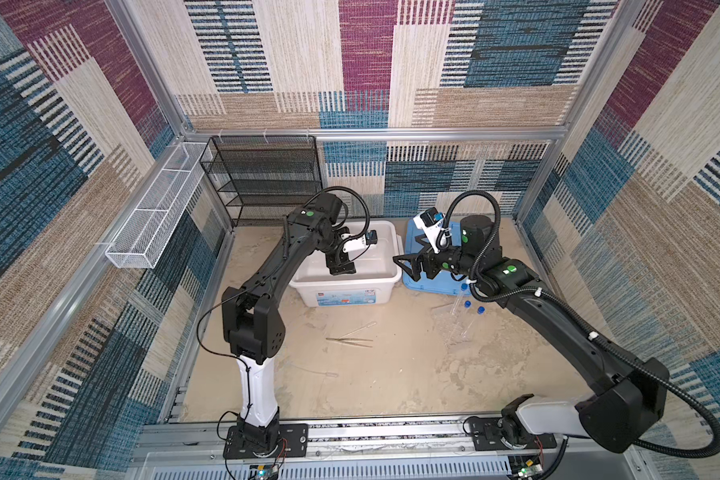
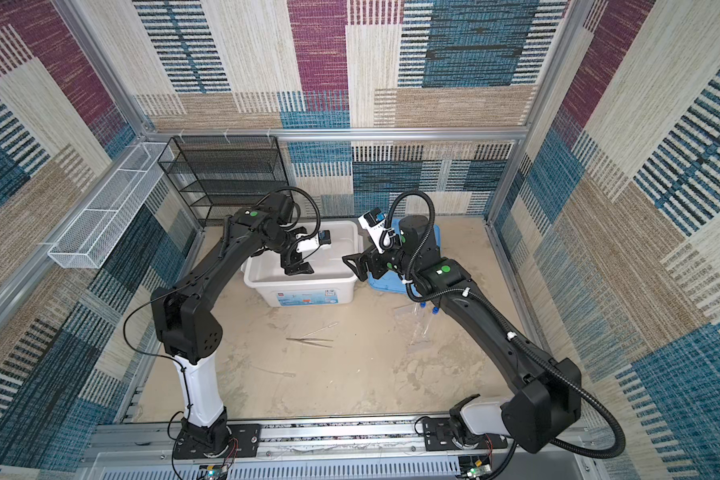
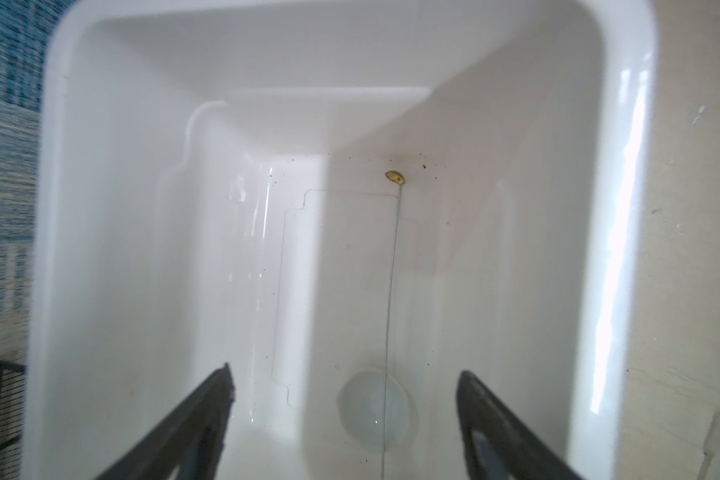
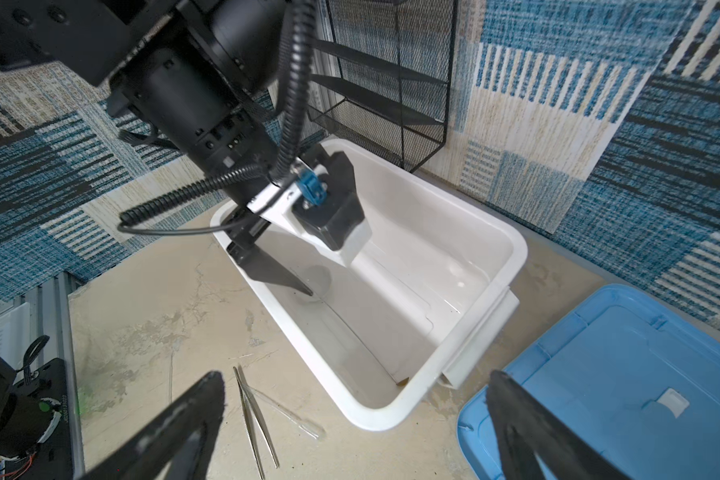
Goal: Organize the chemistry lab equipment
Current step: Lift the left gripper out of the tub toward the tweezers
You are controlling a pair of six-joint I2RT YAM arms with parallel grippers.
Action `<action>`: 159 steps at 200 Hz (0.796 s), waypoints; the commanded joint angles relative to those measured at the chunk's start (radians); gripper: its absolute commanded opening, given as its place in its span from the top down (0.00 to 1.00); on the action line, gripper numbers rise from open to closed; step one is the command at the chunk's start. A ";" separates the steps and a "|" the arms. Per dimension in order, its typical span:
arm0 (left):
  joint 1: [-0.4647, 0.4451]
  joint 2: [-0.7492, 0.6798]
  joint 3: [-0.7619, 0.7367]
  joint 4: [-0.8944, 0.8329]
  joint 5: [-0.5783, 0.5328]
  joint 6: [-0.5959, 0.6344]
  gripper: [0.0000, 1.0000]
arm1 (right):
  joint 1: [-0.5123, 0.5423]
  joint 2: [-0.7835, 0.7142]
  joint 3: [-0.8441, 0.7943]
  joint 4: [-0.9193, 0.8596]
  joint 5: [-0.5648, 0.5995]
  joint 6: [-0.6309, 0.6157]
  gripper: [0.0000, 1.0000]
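Dish [image 3: 375, 409] and rod [image 3: 393, 270] lie in the tub [image 3: 612, 208], under the left gripper [image 3: 345, 372], jaws apart, empty; right gripper [image 1: 404, 272] likewise gapes. Stowing is partway. Next likely tweezers [image 1: 350, 341], centre of the table [image 1: 391, 386]: a low, flat pinch.

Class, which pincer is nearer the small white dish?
Left. The left pincer hangs open over the tub, well above the dish; the right pincer is outside the tub, beside its rim.
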 commanded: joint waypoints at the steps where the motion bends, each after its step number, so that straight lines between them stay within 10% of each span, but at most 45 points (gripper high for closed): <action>1: -0.016 -0.078 -0.044 0.045 -0.005 -0.054 0.01 | 0.001 -0.067 -0.049 0.089 0.035 0.037 0.01; 73: -0.148 -0.388 -0.276 0.239 -0.025 -0.219 0.01 | 0.001 -0.237 -0.221 0.125 0.020 0.061 0.01; 133: -0.195 -0.668 -0.579 0.505 -0.007 -0.803 0.01 | 0.001 -0.349 -0.382 0.178 -0.048 0.024 0.01; 159: -0.213 -0.770 -0.700 0.518 0.078 -0.837 0.01 | 0.001 -0.344 -0.422 0.213 -0.077 0.005 0.01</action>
